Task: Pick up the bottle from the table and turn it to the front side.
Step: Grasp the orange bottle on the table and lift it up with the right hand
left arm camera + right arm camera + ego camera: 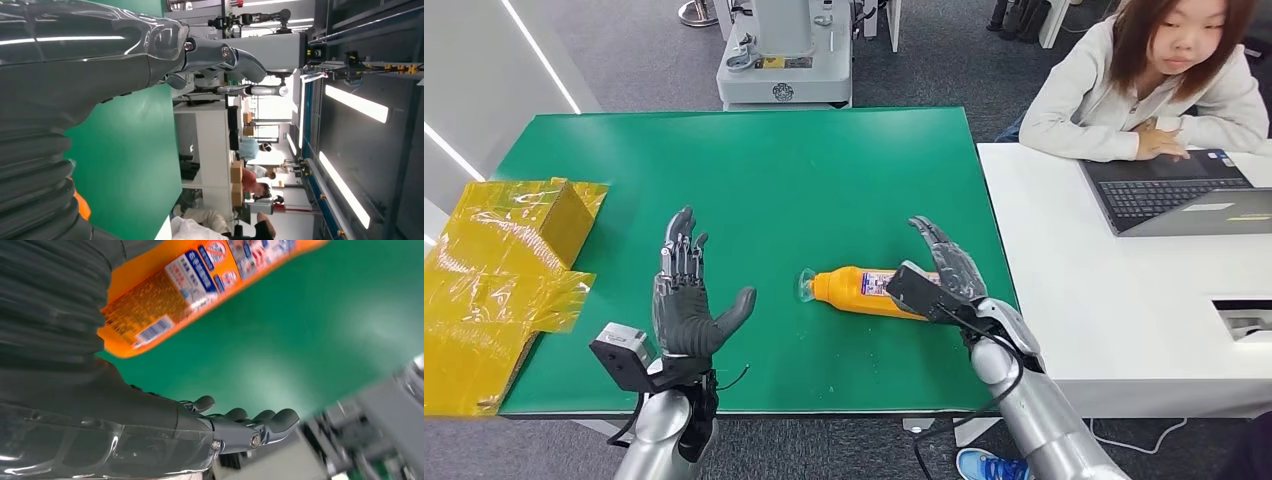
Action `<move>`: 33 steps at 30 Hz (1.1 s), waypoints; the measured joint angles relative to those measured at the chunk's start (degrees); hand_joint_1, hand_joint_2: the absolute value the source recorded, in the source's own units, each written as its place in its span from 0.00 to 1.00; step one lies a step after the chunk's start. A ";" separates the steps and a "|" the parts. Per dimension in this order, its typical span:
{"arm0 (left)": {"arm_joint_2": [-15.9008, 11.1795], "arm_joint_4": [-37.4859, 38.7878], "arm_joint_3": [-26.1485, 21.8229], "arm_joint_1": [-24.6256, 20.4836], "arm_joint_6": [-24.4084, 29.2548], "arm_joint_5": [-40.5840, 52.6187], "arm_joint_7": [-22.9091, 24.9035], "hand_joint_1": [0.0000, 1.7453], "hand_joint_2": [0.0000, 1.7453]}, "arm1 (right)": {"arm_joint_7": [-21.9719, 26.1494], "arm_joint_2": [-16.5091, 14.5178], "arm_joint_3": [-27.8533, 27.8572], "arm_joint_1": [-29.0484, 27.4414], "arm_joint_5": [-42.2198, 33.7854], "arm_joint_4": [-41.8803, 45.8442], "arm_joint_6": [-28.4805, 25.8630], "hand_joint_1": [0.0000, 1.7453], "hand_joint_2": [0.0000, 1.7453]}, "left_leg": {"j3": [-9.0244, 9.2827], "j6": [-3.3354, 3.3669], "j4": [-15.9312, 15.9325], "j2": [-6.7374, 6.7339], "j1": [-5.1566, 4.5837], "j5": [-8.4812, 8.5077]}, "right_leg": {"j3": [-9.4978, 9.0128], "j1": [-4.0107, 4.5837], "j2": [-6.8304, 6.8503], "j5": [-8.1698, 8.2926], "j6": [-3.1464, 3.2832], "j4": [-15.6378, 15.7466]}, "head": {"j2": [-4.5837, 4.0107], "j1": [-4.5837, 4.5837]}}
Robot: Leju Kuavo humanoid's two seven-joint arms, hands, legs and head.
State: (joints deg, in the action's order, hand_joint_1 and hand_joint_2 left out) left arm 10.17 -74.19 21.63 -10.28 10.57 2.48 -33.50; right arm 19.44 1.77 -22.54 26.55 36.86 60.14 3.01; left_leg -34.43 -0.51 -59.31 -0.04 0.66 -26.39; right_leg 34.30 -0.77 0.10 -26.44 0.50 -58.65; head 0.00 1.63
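Bottle (861, 290): orange, flat, label showing

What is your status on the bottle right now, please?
Left hand open, raised over the green table. Right hand open beside the orange bottle, fingers extended, no grip. Bottle lying on its side. Nothing in the way.
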 joint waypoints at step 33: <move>-0.34 10.55 2.45 -6.48 1.42 -3.73 0.60 0.00 1.00 | -1.97 -0.89 -19.03 21.18 -1.17 -33.91 23.55 1.00 1.00 | 0.93 0.02 0.02 -0.08 0.01 -0.06 | -0.89 0.01 -0.09 -0.04 -0.05 0.09 | 0.00 0.01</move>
State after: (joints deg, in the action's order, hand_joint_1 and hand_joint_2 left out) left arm 9.82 -63.65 24.09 -16.76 11.99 -1.26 -32.89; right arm 17.47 0.88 -41.57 47.73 35.68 26.23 26.56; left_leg -33.50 -0.49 -59.29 -0.12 0.67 -26.45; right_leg 33.41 -0.76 0.01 -26.48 0.46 -58.56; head 0.00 1.63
